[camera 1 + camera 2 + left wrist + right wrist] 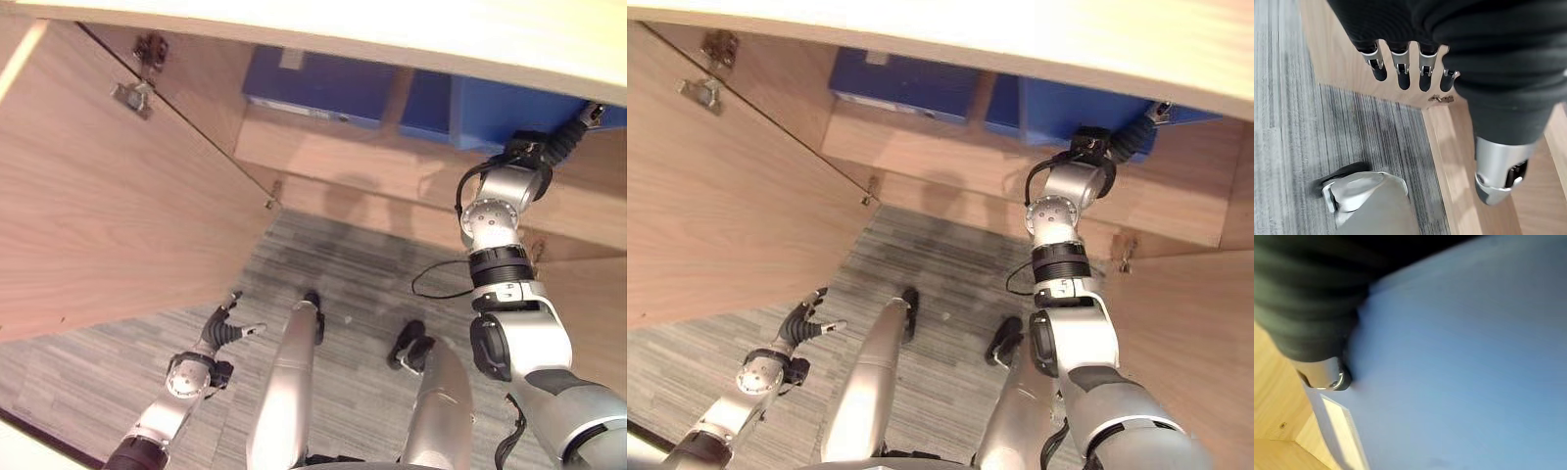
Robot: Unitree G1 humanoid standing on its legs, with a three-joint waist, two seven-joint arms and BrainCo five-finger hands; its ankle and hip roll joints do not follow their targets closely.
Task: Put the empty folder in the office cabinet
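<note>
A blue folder (490,116) lies on the low shelf (372,162) of the open wooden cabinet, towards its right side. My right hand (558,145) is stretched into the cabinet at that folder's right end. In the right wrist view the hand's dark cover (1308,308) lies right against the folder's blue face (1459,372), and how the hand holds it is hidden. Low over the carpet in front of the cabinet hangs my left hand (220,331), with its fingers (1400,73) straight and holding nothing.
A second blue folder (318,86) lies on the same shelf to the left. The cabinet's left door (98,196) stands wide open, and another wooden panel (588,304) stands at the right. A pale tabletop edge (392,29) overhangs the cabinet. Grey carpet (353,264) covers the floor.
</note>
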